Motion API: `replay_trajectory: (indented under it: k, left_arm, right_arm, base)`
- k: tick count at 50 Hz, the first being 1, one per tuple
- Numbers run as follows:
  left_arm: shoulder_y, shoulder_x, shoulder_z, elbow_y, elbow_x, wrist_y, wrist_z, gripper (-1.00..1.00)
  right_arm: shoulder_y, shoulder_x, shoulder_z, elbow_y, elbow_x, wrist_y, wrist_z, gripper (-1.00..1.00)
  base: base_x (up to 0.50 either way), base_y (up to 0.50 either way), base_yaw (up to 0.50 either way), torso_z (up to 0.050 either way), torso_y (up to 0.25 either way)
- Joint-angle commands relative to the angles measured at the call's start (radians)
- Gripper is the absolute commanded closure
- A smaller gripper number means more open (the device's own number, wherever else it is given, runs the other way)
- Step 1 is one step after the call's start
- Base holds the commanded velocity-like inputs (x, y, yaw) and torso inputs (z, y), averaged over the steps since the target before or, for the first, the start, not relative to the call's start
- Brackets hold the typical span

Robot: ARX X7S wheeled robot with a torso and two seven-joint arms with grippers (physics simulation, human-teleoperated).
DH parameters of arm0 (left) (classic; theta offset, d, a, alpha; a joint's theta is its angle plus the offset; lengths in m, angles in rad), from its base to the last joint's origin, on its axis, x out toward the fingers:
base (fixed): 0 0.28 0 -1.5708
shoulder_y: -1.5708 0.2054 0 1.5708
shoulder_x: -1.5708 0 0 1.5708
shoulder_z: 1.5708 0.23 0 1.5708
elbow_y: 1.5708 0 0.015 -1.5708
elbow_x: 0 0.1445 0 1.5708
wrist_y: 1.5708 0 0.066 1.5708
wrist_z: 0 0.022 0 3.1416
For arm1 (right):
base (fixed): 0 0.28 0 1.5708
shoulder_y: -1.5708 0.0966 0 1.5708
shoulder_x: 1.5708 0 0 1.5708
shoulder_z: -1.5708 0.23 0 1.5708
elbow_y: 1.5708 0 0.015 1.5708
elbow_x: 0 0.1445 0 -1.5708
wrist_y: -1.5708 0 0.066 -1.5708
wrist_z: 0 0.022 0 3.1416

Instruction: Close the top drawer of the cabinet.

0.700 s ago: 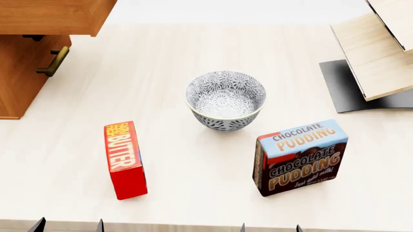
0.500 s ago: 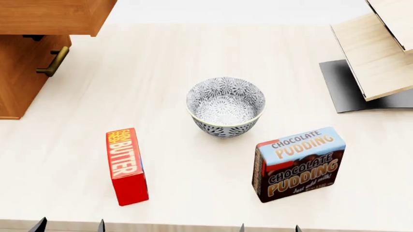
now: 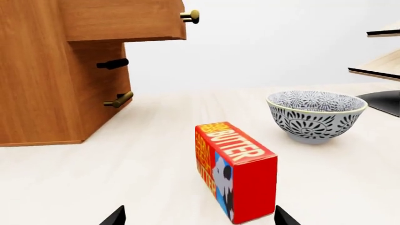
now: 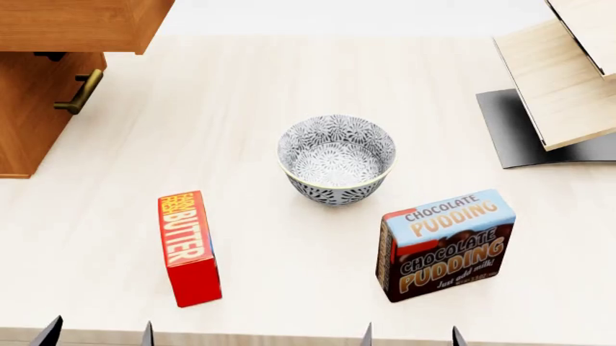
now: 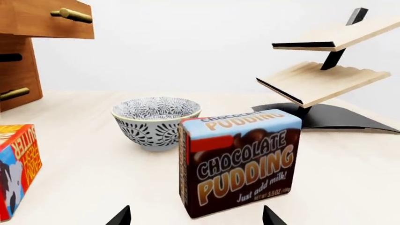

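**At the table's far left, drawer stands open**

Head view: top drawer [image 4: 82, 25] juts from the cabinet [image 4: 29, 115]; both grippers' tips spread, holding nothing.

Left wrist: left gripper [image 3: 198, 216] before the butter box [image 3: 237, 168].

Right wrist: right gripper [image 5: 195, 216] before the pudding box [image 5: 240, 159].

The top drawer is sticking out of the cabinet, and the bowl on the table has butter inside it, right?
Not quite. The top drawer does stick out of the cabinet, but the bowl is empty. The head view looks straight down into it and shows only its patterned inside. The butter box lies on the table beside the bowl, apart from it.
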Motion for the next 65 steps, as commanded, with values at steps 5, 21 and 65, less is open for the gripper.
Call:
replay_trajectory:
  k: [5,21,65]
  left_arm:
    - [0.032,-0.026,0.03,0.292,-0.016,-0.156,-0.026,-1.0]
    - [0.0,-0.07,0.034,0.841,-0.029,-0.471,-0.069,-1.0]
    - [-0.047,-0.204,0.074,0.93,-0.199,-0.528,-0.246,-1.0]
  right_arm:
    - [-0.019,0.035,-0.032,-0.292,-0.017,0.127,0.043,-1.0]
    - [0.077,0.062,-0.064,-0.863,-0.006,0.505,0.06,-1.0]
    - [0.121,0.12,-0.093,-0.923,0.057,0.622,0.141,-1.0]
  base:
    - [0.0,0.0,0.0,0.0,0.0]
    - [0.0,0.0,0.0,0.0,0.0]
    - [0.06,0.0,0.0,0.0,0.0]
